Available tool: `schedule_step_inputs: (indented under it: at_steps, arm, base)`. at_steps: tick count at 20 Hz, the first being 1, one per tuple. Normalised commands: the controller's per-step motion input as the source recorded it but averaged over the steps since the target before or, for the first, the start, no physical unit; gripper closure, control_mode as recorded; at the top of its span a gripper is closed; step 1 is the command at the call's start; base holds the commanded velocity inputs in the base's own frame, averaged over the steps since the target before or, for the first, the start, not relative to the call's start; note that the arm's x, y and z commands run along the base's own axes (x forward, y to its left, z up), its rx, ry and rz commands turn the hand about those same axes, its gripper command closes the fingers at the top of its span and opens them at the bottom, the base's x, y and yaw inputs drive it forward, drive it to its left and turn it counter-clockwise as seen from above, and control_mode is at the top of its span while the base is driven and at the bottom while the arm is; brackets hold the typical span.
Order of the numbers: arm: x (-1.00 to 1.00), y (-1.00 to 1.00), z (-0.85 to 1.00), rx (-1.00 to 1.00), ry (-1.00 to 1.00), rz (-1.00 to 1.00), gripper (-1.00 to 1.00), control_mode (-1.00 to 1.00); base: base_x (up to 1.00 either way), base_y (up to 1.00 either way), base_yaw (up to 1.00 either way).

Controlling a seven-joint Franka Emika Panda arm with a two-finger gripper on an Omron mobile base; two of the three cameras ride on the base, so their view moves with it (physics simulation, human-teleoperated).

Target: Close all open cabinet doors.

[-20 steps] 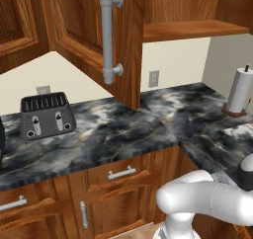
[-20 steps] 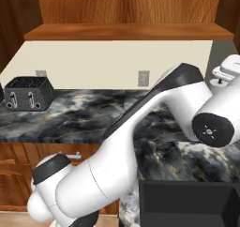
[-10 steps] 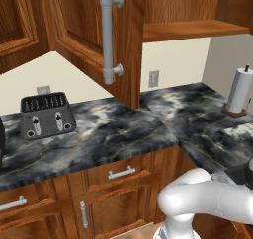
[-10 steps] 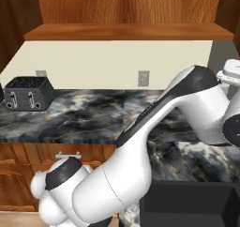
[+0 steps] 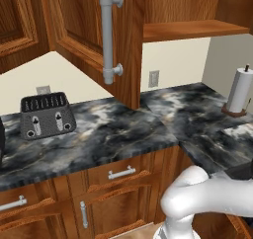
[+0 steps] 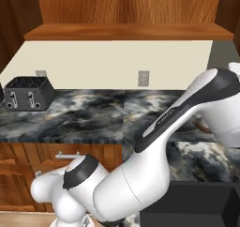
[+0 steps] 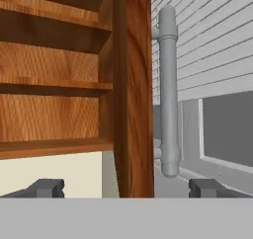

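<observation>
One tall reddish-brown cabinet door (image 5: 89, 45) with a long grey bar handle (image 5: 107, 35) stands swung out over the counter, left of the open cabinet's bare shelf (image 5: 192, 29). In the hand view a cabinet door (image 7: 134, 90) is seen edge-on, its grey bar handle (image 7: 168, 90) on the right face and the open shelves (image 7: 54, 85) to its left. My gripper (image 7: 126, 188) is open, its fingertips (image 7: 47, 187) wide apart, and this door's edge lies ahead between them, some way off. My white arm (image 6: 187, 113) reaches up and to the right.
A dark toaster (image 5: 47, 115) sits on the marbled counter (image 5: 123, 129) at the left, and a paper towel roll (image 5: 240, 90) stands at the far right. A wall outlet (image 5: 154, 78) is under the shelf. Wooden drawers (image 5: 121, 173) run below the counter.
My arm has swung further right in the right base view, its forearm now reaching past the right edge. The doors and counter items have not moved.
</observation>
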Motion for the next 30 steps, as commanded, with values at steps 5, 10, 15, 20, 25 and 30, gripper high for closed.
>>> schedule_step_inputs:
  at_steps: [5,10,15,20,25,30]
  arm:
    - [0.33,-0.04,-0.09,0.03,0.04,0.22,-1.0,-1.0]
    - [0.44,0.0,-0.03,0.03,0.0,0.12,-1.0,-1.0]
    - [0.28,0.0,0.0,0.0,0.0,0.0,-1.0,-1.0]
    - [0.24,0.0,0.0,0.0,0.0,0.0,-1.0,-1.0]
    - [0.23,0.05,0.0,0.0,0.0,0.01,-1.0,-1.0]
    - [0.12,0.33,-0.07,0.0,0.0,0.12,-1.0,-1.0]
  base:
    - [0.0,0.0,0.0]
    - [0.0,0.0,0.0]
    - [0.0,0.0,0.0]
    - [0.0,0.0,0.0]
    - [0.0,0.0,0.0]
    - [0.0,0.0,0.0]
